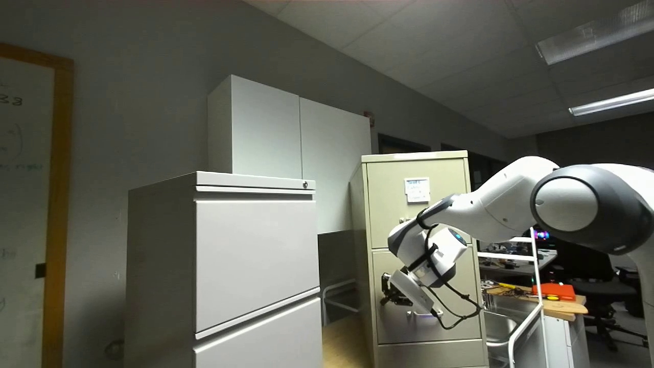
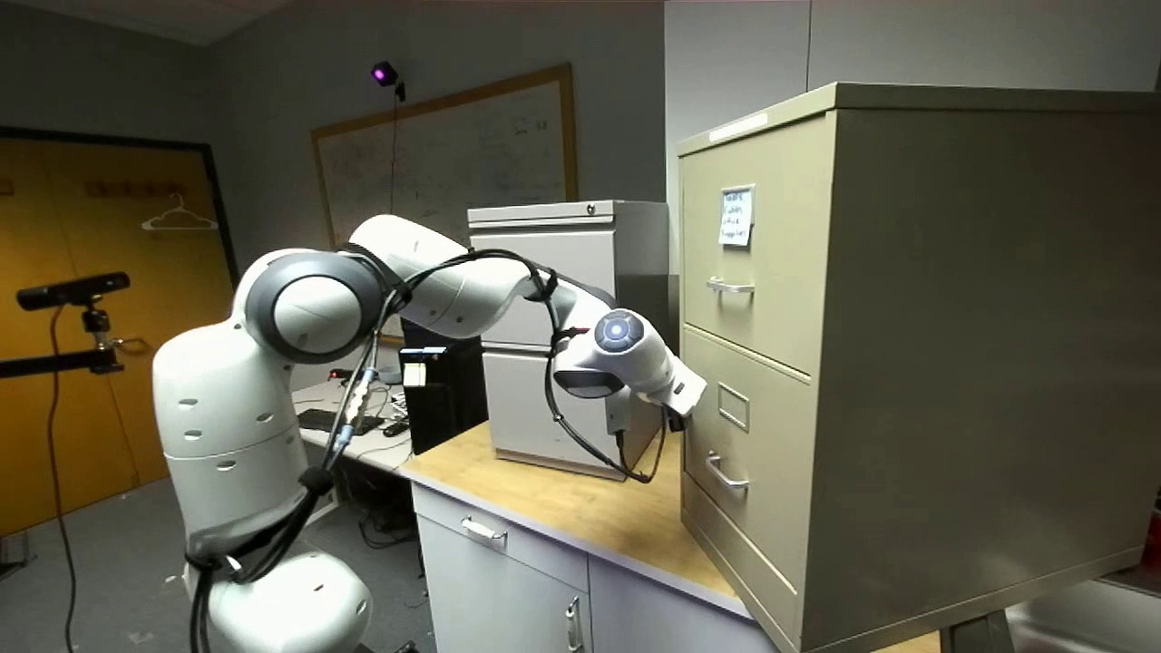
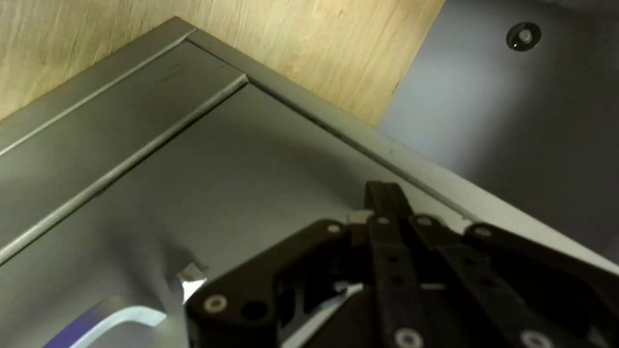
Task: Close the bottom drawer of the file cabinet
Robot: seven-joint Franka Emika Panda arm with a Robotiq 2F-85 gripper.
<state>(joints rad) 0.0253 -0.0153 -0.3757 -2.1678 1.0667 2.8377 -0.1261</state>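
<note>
The beige file cabinet (image 1: 415, 157) (image 2: 980, 345) stands on a wooden counter in both exterior views. Its bottom drawer (image 1: 394, 329) (image 2: 775, 444) has a silver handle (image 2: 726, 472) and looks flush with the cabinet front. In the wrist view the drawer front (image 3: 232, 159) fills the middle, with the handle (image 3: 138, 314) at lower left. My gripper (image 1: 387, 290) (image 3: 387, 193) is shut, fingertips together and empty, at the drawer's front near its side edge, above and beside the handle. Whether the tips touch the metal I cannot tell. The wrist hides the fingers in an exterior view.
A light-grey cabinet (image 1: 255, 260) (image 2: 544, 408) stands beside the beige one on the wooden counter (image 2: 544, 490). A tall white cupboard (image 1: 265, 133) is behind. A loose black cable (image 2: 590, 449) hangs from my wrist. A grey panel (image 3: 435, 111) shows in the wrist view.
</note>
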